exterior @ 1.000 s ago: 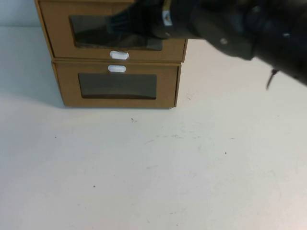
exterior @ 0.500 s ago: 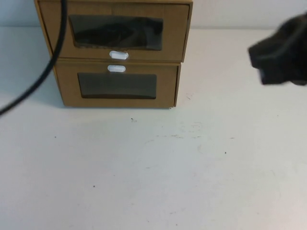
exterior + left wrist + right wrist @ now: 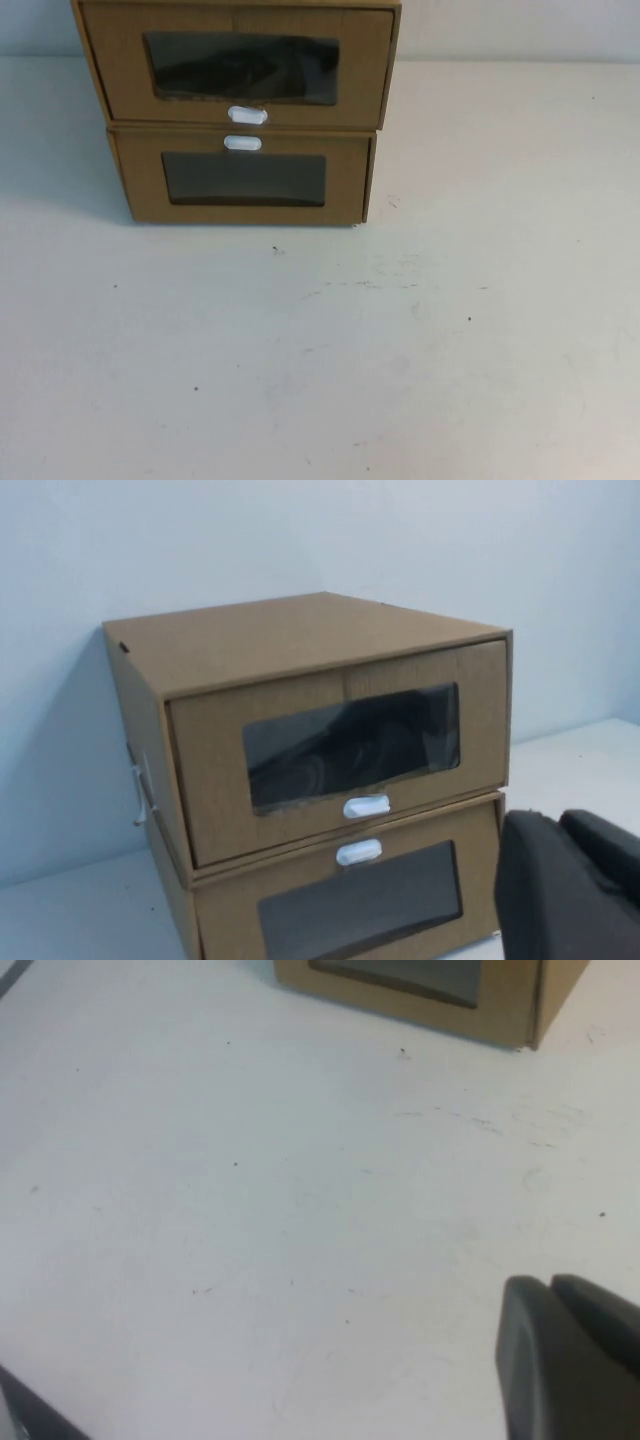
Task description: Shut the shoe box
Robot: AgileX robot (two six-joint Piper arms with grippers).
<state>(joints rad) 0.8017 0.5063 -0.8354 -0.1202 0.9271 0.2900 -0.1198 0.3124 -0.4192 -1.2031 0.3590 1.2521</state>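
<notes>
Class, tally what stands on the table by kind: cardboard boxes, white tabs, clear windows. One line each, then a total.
Cardboard boxes: 2, the shoe box stacked on the lower box
White tabs: 2
Clear windows: 2
Total: 6
Left gripper is near the boxes; right gripper is over bare table.

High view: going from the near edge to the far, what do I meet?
Table → lower box → shoe box stacked on it. Left hand, right hand: absent here, seen only in their wrist views.
</notes>
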